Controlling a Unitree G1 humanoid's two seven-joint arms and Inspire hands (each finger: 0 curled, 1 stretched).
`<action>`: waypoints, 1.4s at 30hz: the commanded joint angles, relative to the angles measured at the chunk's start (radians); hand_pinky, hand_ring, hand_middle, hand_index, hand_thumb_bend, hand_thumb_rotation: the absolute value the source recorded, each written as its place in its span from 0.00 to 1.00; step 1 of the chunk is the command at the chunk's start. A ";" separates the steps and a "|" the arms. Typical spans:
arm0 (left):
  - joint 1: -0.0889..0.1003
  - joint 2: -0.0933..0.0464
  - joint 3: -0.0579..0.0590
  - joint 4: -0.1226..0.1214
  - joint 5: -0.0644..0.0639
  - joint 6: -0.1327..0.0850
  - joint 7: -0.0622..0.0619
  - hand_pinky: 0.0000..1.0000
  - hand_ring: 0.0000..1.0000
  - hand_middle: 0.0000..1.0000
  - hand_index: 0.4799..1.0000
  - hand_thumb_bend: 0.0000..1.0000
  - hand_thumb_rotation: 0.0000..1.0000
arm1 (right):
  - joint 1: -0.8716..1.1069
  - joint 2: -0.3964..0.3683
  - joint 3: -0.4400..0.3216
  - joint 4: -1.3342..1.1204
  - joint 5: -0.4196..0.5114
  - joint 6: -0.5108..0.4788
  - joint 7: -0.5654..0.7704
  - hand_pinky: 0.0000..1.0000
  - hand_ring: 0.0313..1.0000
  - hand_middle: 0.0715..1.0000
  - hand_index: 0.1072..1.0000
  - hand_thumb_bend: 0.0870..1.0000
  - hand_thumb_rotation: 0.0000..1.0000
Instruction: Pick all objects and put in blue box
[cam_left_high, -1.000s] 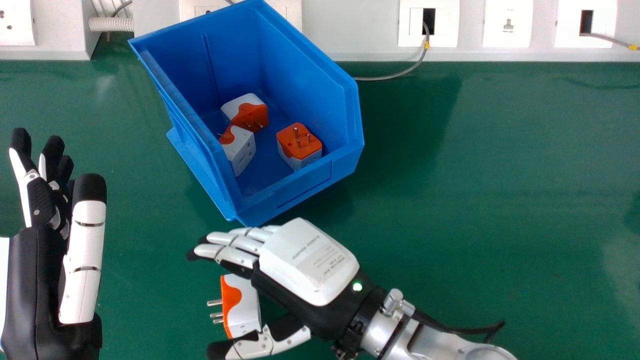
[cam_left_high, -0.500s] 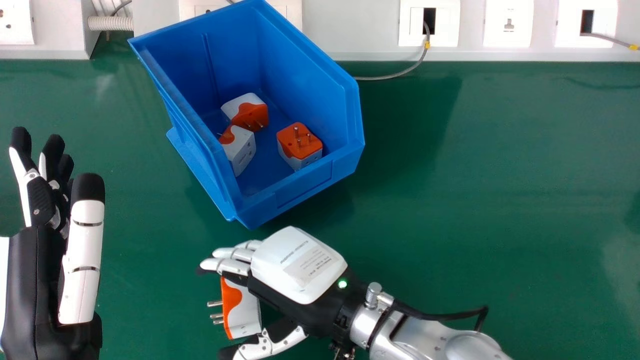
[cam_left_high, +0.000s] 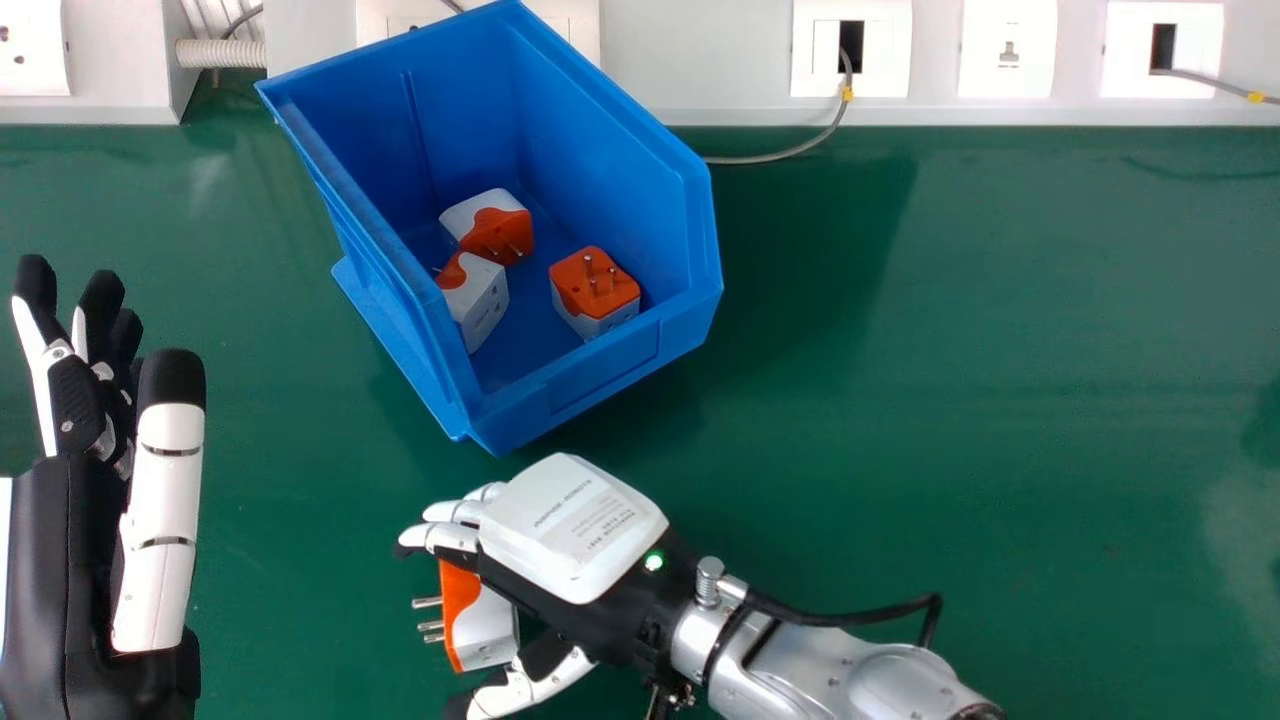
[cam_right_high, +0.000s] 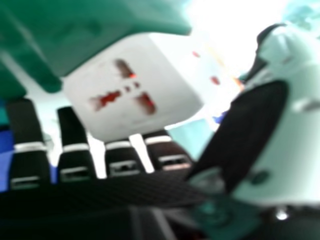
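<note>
and here we are at the pick-up, by the look of it: the right hand (cam_left_high: 575, 525) is down near the table's near edge, fingers loose and open on the far side of the loose adapter (cam_left_high: 483, 625), thumb round on the near side, no firm squeeze that i can make out. the adapter sits between them on the green table (cam_left_high: 900, 400), pins pointing left. beyond it, on the far side, stands the blue box (cam_left_high: 600, 370), with three adapters in it already: one at the back (cam_left_high: 487, 228), one at the left (cam_left_high: 480, 300), one at the right (cam_left_high: 595, 293). over on the left, the left hand (cam_left_high: 165, 500) is open and idle. so this could be the last one! next it needs fingers and thumb closed snugly on the body, then a lift clear of the near wall, and a drop inside
</note>
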 joint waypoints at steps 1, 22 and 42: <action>0.005 0.004 0.001 -0.028 0.004 -0.018 0.003 1.00 1.00 1.00 1.00 0.56 0.84 | -0.013 0.004 0.006 0.036 0.013 0.015 0.031 0.67 0.80 0.84 0.82 0.39 0.61; 0.009 0.006 0.008 -0.050 0.008 -0.005 0.008 1.00 1.00 1.00 1.00 0.60 0.85 | -0.059 0.035 0.036 0.145 0.011 0.025 -0.050 0.68 0.79 0.82 0.81 0.39 0.59; 0.027 0.016 0.042 -0.105 0.000 0.029 0.007 1.00 1.00 1.00 1.00 0.61 0.84 | -0.085 0.033 0.055 0.248 0.035 -0.006 -0.160 0.42 0.51 0.57 0.62 0.44 0.11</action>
